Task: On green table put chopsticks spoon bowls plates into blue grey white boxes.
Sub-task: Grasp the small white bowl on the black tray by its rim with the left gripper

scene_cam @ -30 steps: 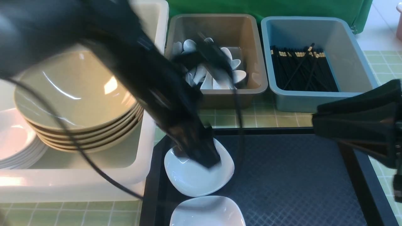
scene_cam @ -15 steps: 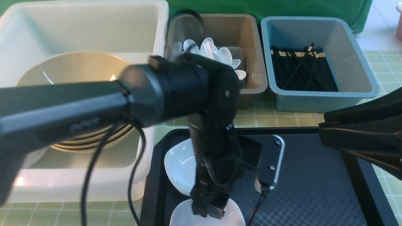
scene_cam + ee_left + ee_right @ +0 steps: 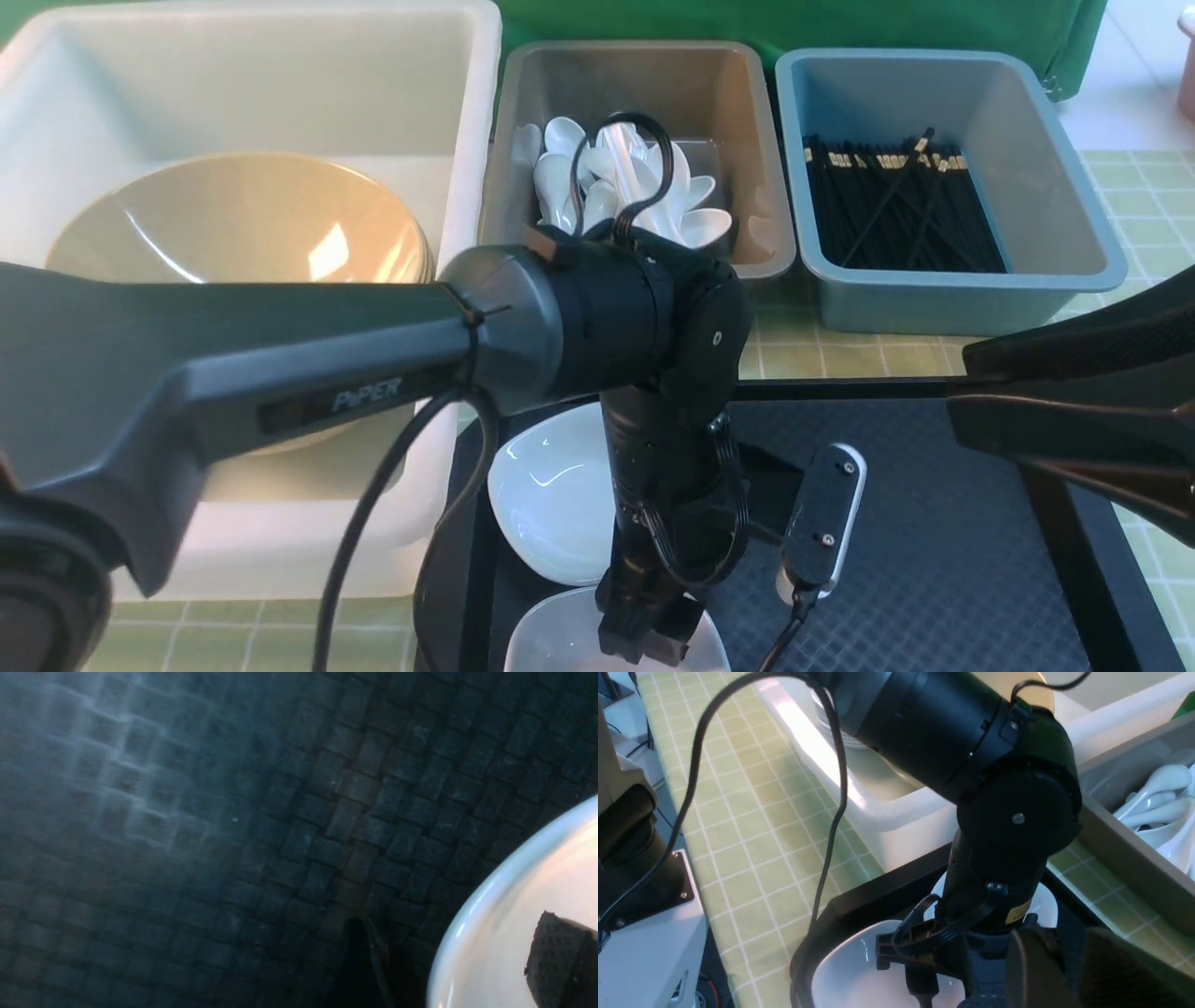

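Two white plates lie on the black tray: one further back and one at the front edge. My left gripper points down onto the front plate and is open. One finger pad is over the plate's inside, the other outside it over the tray, with the rim between them. My right gripper hovers over the tray's right part, open by a narrow gap, holding nothing. Tan bowls sit in the white box, spoons in the grey box, chopsticks in the blue box.
The left arm crosses the whole left half of the front view and hides the lower part of the white box. Its wrist camera hangs just above the tray. The right arm's link covers the tray's right edge. Green checked cloth surrounds the tray.
My left arm swung from the rear plate to the front plate and came down onto its rim. The right arm shifted only slightly.
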`<state>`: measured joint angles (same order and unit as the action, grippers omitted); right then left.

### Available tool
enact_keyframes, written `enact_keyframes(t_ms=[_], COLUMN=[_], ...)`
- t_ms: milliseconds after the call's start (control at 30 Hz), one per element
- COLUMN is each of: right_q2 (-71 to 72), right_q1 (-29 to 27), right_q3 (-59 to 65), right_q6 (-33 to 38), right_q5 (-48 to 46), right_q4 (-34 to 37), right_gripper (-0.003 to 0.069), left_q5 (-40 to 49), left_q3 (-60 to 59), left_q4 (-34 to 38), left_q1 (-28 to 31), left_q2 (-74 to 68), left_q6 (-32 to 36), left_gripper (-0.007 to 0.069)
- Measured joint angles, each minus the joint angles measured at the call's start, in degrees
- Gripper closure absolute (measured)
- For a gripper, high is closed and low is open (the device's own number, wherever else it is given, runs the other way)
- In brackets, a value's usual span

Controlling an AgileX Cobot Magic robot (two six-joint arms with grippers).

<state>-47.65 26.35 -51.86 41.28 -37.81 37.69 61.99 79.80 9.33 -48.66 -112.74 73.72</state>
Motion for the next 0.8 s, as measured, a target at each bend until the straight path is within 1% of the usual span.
enact_keyframes(t_ms=[100,167,200,233,267,300,367,467,800], right_q2=[0.0,0.0,0.0,0.0,0.0,0.0,0.0,0.0,0.0], right_q1=[0.0,0.0,0.0,0.0,0.0,0.0,0.0,0.0,0.0], right_q3=[0.0,0.0,0.0,0.0,0.0,0.0,0.0,0.0,0.0], right_q6=[0.1,0.1,0.1,0.3,0.3,0.5,0.7,0.7,0.9], right_q5=[-0.2,-0.2,-0.2,-0.2,-0.2,-0.2,-0.2,-0.2,0.4], right_q4=[0.0,0.0,0.0,0.0,0.0,0.0,0.0,0.0,0.0], right_gripper=[0.0486,0.0484,0.0484,0.048,0.048,0.0477,0.0475,0.0475,0.0468], left_q5=[1.4,2.5,2.5,2.7,2.7,2.7,2.7,3.4,4.8], left_q3=[0.0,0.0,0.0,0.0,0.0,0.0,0.0,0.3,2.2], left_q4=[0.9,1.1,1.1,1.3,1.3,1.3,1.4,2.0,3.5], left_q1=[0.0,0.0,0.0,0.0,0.0,0.0,0.0,0.1,0.2], left_q2=[-0.8,-1.1,-1.2,-1.4,-1.4,-1.5,-1.5,-1.5,-1.3], left_q6=[0.0,-0.3,-0.3,-1.5,-1.5,-3.2,-4.5,-5.4,-6.1], left_gripper=[0.0216,0.0243,0.0243,0.0286,0.0291,0.0343,0.0421,0.0524,0.0537])
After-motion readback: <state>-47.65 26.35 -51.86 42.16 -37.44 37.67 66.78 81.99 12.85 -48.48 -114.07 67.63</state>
